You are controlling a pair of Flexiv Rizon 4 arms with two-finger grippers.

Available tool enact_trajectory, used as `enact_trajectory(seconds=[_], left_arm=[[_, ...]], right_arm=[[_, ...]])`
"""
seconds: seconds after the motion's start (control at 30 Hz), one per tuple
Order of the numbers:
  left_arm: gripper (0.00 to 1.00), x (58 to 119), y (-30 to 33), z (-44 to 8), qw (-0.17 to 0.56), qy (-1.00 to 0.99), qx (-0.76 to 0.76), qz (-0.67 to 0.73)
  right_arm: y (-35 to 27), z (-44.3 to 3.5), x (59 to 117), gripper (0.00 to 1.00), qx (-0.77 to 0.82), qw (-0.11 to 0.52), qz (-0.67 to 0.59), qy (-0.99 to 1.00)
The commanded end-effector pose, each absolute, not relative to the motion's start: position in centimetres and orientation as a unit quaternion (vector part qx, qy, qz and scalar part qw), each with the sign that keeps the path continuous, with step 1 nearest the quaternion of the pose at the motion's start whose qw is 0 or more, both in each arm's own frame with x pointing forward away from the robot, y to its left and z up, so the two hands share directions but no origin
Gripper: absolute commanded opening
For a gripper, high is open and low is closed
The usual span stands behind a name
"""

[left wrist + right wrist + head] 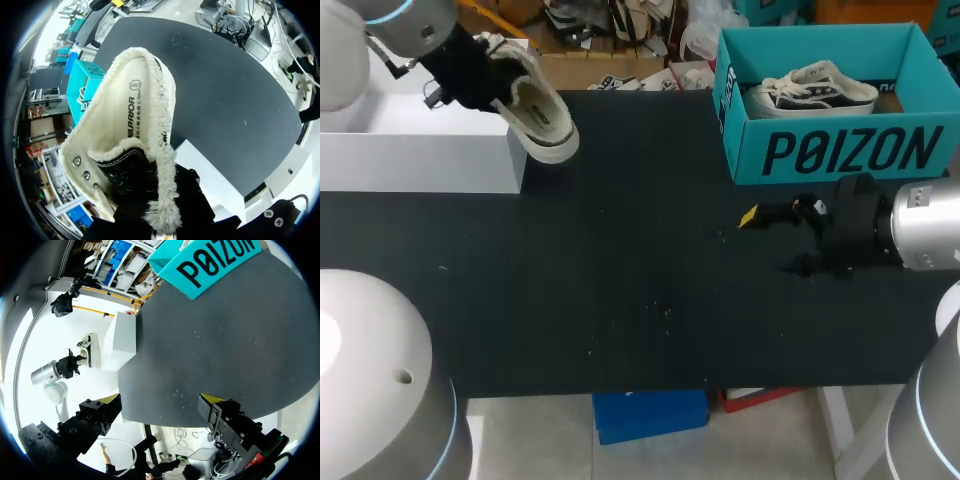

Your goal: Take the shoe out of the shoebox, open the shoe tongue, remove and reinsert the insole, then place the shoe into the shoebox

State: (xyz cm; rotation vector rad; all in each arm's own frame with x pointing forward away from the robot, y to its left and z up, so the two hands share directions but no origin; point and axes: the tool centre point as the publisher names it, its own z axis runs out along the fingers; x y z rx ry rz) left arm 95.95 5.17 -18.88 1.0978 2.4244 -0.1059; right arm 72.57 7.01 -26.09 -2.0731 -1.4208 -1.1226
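A cream shoe [538, 112] with a fleecy lining hangs in the air over the table's far left, beside a white block [420, 150]. My left gripper [162, 217] is shut on the side of its opening near the laces, and the shoe [132, 130] hides the fingertips. The insole lies inside, its print showing. The teal shoebox [840, 150] stands open at the far right with a black and white sneaker [812, 92] in it. In front of the box my right gripper [770, 240] hovers well above the table, wide open and empty. From its wrist view [160, 399] the shoebox [215, 262] lies ahead.
The dark table [620, 280] stretches between the two arms. The white block [122, 335] takes up the far left corner. Small light specks lie on the mat near the middle.
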Motion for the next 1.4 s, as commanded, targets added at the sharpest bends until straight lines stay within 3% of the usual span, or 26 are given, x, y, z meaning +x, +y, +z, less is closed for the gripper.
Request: enact_trajectory(seconds=[0.03, 0.6, 1.27, 1.4], left_arm=[[0.0, 92.8, 10.6, -16.3, 0.283, 0.889, 0.356, -0.061], [0.0, 98.1, 20.5, -20.3, 0.261, 0.939, 0.211, -0.078], [0.0, 98.4, 20.8, -20.6, 0.257, 0.942, 0.203, -0.078], [0.0, 100.1, 21.8, -21.1, 0.208, 0.963, 0.155, -0.074]], right_arm=[[7.2, -26.1, 72.6, 1.0, -0.74, 0.192, -0.399, -0.506], [7.2, -26.1, 72.6, 1.0, -0.74, 0.192, -0.399, -0.506], [7.2, -26.1, 72.6, 1.0, -0.74, 0.192, -0.399, -0.506], [7.2, -26.1, 72.6, 1.0, -0.74, 0.192, -0.399, -0.506]])
